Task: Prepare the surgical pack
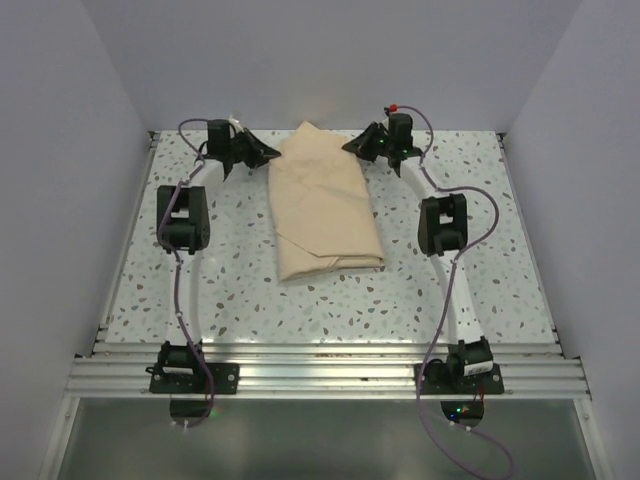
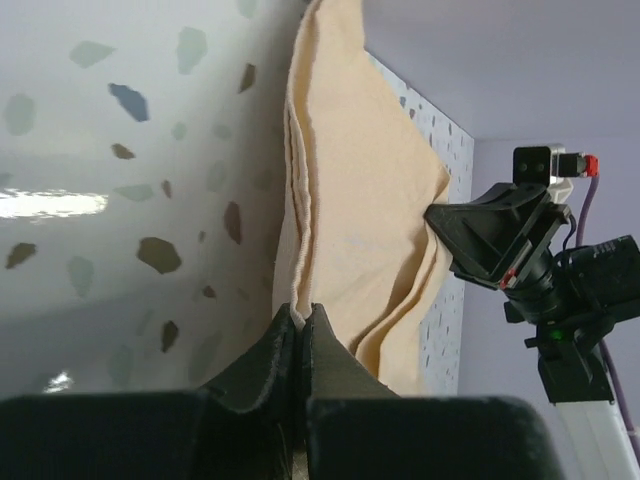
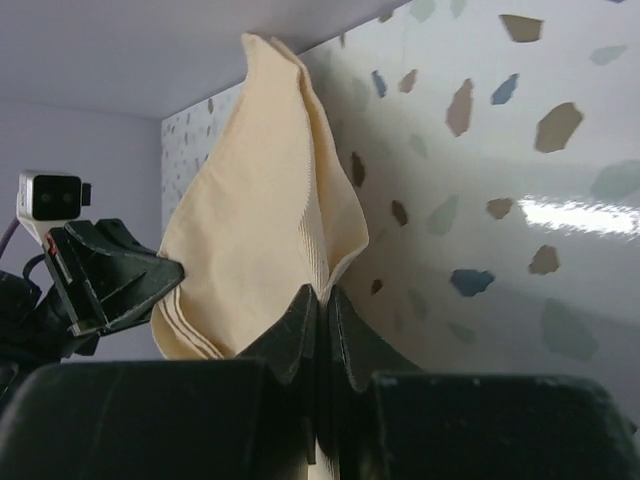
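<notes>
Surgical pack (image 1: 325,205) lies as a folded tan-beige bundle on the middle of the speckled table (image 1: 450,290), its long side running from the near half toward the far edge. It is narrower at the far end, and a folded flap crosses its near end at a slant. The cloth is creased, and along the edges several layers show stacked one on another. At the far end both arms meet it from opposite sides. The left gripper (image 2: 300,322) is closed on the far left edge of the cloth, with the layered hem pinched between its two dark fingers. The right gripper (image 3: 322,300) is likewise clamped on the far right edge, where a fold of fabric rises from between its fingertips. In each wrist view the far end of the cloth stands up a little off the table between the two grippers, and the opposite gripper touches its other side. Both arms reach forward from their bases on the aluminium rail (image 1: 330,372) at the near edge. Plain lavender walls (image 1: 60,150) enclose the table.
</notes>
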Motion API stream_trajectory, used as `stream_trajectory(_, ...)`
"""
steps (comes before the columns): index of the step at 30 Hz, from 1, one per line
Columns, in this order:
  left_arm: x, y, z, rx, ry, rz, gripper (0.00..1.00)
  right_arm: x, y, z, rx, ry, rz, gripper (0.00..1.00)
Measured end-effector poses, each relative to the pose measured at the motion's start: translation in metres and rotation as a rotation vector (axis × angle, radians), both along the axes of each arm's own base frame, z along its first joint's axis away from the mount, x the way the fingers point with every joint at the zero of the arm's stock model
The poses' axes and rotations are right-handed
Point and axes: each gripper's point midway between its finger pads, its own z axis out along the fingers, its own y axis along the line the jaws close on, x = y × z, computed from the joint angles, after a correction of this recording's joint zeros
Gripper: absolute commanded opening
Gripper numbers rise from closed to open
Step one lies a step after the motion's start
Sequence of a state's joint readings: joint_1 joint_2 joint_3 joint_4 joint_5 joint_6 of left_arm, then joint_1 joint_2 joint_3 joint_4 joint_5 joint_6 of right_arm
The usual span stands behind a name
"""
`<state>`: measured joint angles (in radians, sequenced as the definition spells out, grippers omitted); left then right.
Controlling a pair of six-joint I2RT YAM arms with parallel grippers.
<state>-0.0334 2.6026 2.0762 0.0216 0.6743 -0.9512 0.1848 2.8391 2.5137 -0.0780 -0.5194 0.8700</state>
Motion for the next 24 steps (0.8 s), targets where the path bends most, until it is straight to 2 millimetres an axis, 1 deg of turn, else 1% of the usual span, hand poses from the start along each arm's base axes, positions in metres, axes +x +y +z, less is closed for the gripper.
stream_trajectory(4,-0.015,-0.012,0.04,0.027,-0.063,-0.046,0.0,-0.013,0.001,0.045,0.035,0.0,0.048,0.0)
stream_trajectory(7,-0.031,-0.026,0.062,0.038,-0.092,-0.088,0.0,-0.028,0.003,0.069,0.051,0.013,0.084,0.0)
stream_trajectory(9,-0.045,-0.037,0.071,0.045,-0.101,-0.118,0.0,-0.041,0.003,0.081,0.057,0.032,0.106,0.0)
stream_trajectory(11,-0.061,-0.047,0.075,0.049,-0.098,-0.146,0.0,-0.056,0.003,0.086,0.055,0.06,0.125,0.0)
stream_trajectory(14,-0.087,-0.055,0.076,0.055,-0.082,-0.183,0.0,-0.076,0.0,0.086,0.036,0.103,0.143,0.0)
stream_trajectory(19,-0.115,-0.052,0.082,0.079,-0.078,-0.207,0.0,-0.11,-0.005,0.088,0.01,0.153,0.176,0.0)
stream_trajectory(24,-0.14,-0.049,0.091,0.088,-0.083,-0.223,0.0,-0.134,-0.009,0.094,-0.008,0.173,0.188,0.0)
